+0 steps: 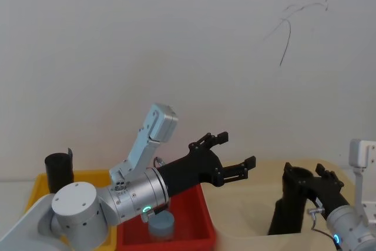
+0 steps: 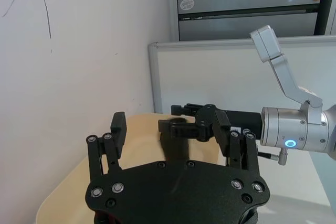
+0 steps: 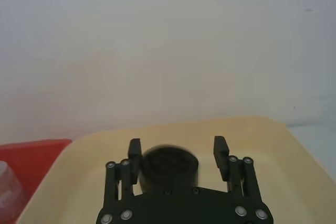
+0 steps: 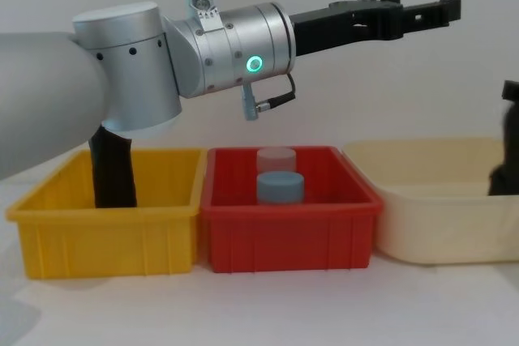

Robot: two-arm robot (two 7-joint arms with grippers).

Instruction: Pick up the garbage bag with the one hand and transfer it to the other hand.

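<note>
Plainly the bag is a soft, light, crinkled roll that would likely squash or slip under a hard pinch, so I judge its thick upper part the best hold; it stands upright inside the cream bin, its top between the fingers of the right end effector, which is partly spread with a gap on one side, so not clamped; the left end effector hangs wide open above the left part of the cream bin, well apart; two cylinders sit in the red bin, a slimmer black roll in the yellow bin; the cream bin's wall could hinder a sideways move.
</note>
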